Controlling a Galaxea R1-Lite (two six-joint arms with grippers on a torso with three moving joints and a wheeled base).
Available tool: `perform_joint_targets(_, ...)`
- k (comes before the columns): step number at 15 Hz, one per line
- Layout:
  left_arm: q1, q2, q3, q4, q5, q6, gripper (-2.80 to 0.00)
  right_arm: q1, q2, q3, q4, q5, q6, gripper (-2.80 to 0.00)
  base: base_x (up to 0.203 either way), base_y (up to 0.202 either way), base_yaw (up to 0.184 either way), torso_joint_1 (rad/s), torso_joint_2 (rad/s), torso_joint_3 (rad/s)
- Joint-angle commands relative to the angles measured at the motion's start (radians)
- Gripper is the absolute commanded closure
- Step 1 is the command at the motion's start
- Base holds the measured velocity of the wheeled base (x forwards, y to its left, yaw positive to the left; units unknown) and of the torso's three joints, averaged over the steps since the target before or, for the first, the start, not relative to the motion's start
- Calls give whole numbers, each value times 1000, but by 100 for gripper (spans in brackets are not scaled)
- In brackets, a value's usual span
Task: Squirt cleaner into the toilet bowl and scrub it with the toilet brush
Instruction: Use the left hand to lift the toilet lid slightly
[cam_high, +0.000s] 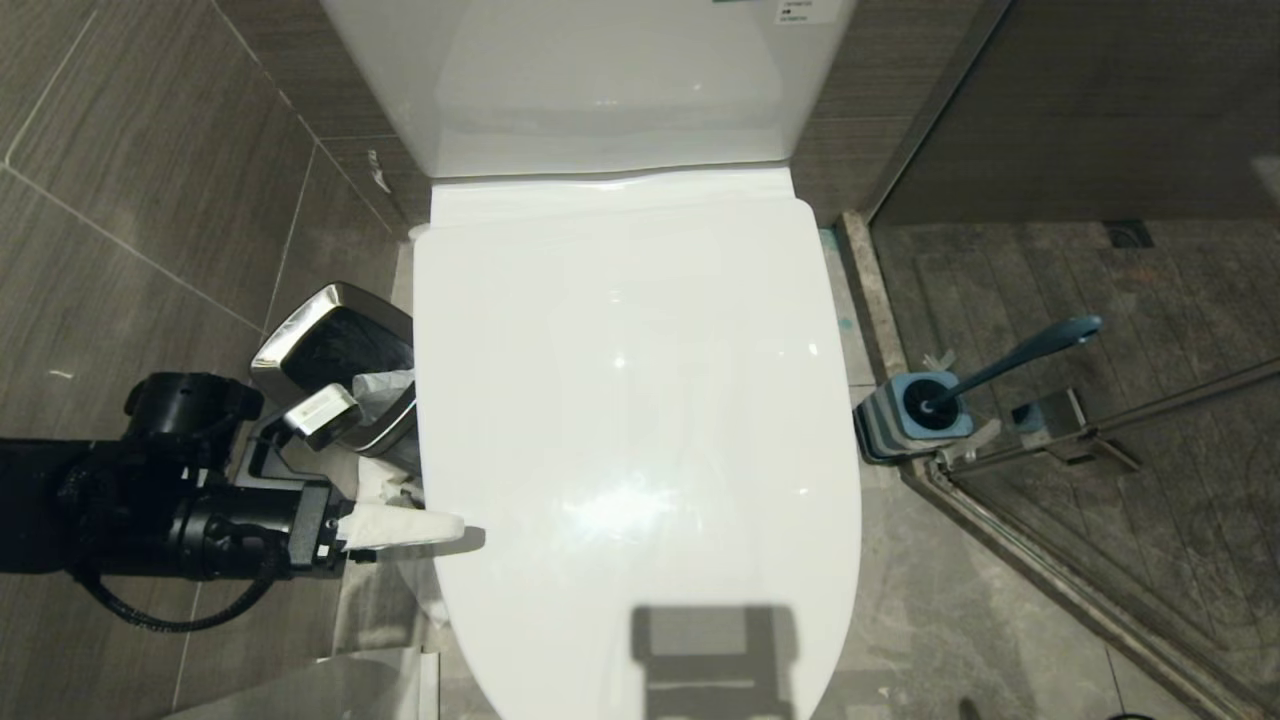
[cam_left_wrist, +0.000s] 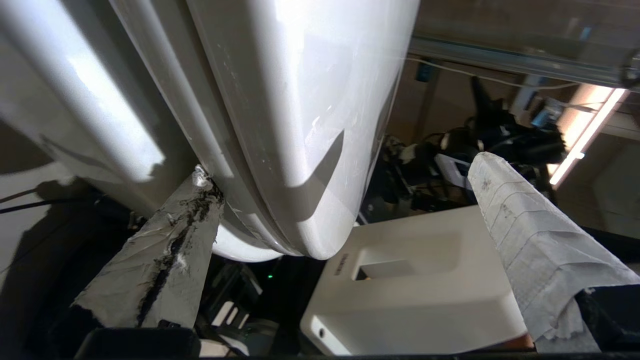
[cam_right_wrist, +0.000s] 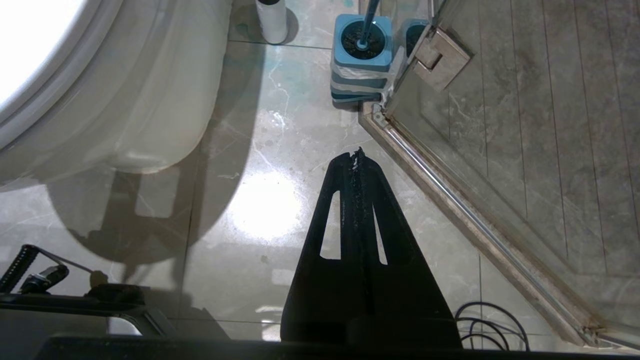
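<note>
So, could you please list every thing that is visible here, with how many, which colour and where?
toilet lid: one, glossy white, closed over the toilet bowl, middle of the head view.
cistern: one, white, behind the lid.
toilet brush: one, dark slate-blue handle, standing in its holder on the robot's right of the toilet.
holder: one, light-blue top, grey stripes, on the floor by the glass shower door.
waste bin: one, chrome rim, on the robot's left of the toilet.
white cylinder: one, on the floor near the holder.
left gripper: one, black, fingers wrapped in pale cloth, open at the lid's left edge.
right gripper: one, black, shut, above the floor.
</note>
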Motion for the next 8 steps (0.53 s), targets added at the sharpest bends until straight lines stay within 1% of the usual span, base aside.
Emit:
perform_joint_targets(1, 8, -10, -2, -8, -60, 1, -280, 0, 1, 0, -1, 0, 0, 0, 0, 0, 0, 0, 0, 0)
perform_joint_targets(4, 6, -37, -4, -4, -86, -2, -280, 1, 1, 0, -1, 0, 0, 0, 0, 0, 0, 0, 0, 0)
perform_joint_targets(6, 6, -65, -4, 26, -115, -2, -280, 1, 1, 0, -1, 0, 0, 0, 0, 0, 0, 0, 0, 0)
perform_joint_targets(8, 6, -97, -4, 52, -116, -4, -280, 1, 1, 0, -1, 0, 0, 0, 0, 0, 0, 0, 0, 0)
